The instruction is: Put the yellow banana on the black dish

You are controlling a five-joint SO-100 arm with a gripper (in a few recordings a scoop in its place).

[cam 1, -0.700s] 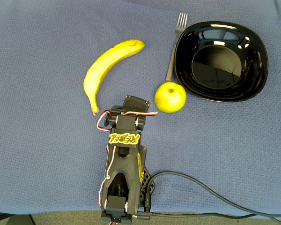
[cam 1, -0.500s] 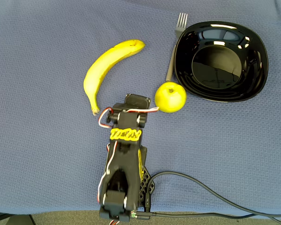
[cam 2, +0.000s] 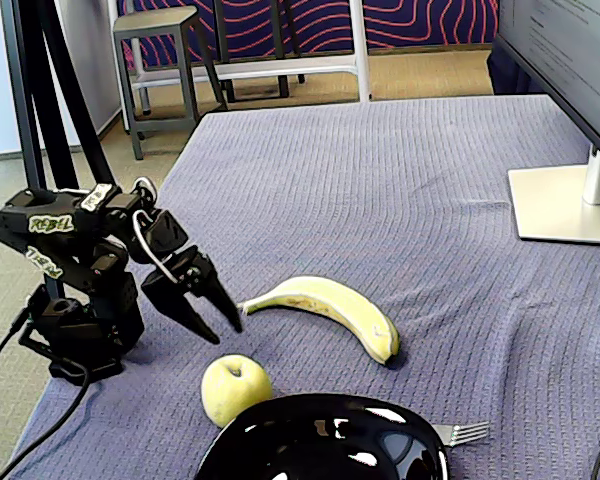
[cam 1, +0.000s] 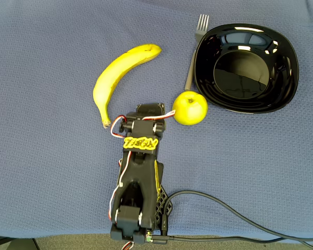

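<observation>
The yellow banana [cam 1: 112, 78] lies curved on the blue cloth, its stem end pointing toward the arm. The black dish [cam 1: 287, 83] sits empty at the upper right of the overhead view; in the fixed view its rim [cam 2: 280, 420] is at the bottom edge. My gripper [cam 2: 224, 332] hangs tilted down just left of the banana's [cam 2: 325, 300] stem tip, a little above the cloth. Its jaws stand slightly open with nothing between them. From overhead the arm's wrist [cam 1: 141, 130] covers the fingers.
A yellow-green apple [cam 1: 190, 108] rests between the gripper and the dish, close to the wrist's right side. A silver fork [cam 1: 194, 52] lies along the dish's left rim. A monitor base [cam 2: 565, 205] stands at the right. A black cable [cam 1: 240, 219] trails from the arm's base.
The arm has reached slightly forward, bringing the gripper head closer to the banana's stem end and the apple. Banana, apple, fork and dish have not moved.
</observation>
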